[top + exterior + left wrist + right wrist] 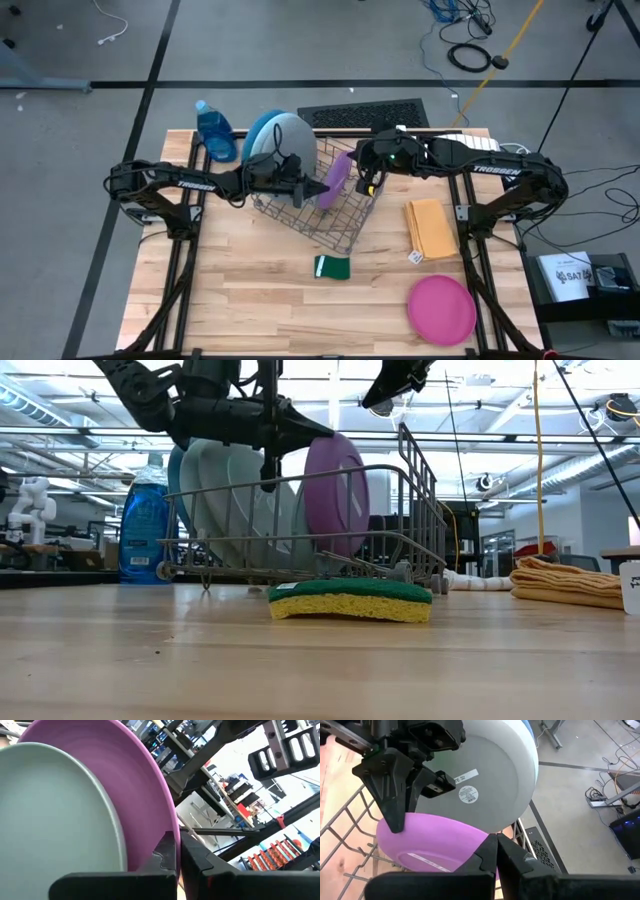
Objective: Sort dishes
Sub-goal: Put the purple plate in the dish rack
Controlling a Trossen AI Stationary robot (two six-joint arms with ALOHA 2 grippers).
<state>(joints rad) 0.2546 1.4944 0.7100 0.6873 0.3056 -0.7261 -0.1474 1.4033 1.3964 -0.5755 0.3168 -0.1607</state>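
Overhead, both arms reach inward, closed left tool (306, 186) beside purple plate (335, 180).

purple plate (334, 180) in rack (335, 225), pink plate (441, 308)

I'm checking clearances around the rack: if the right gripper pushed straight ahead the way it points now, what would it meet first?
Most likely the purple plate standing in the wire rack: the shut right gripper points at its rim, though depth is unclear.
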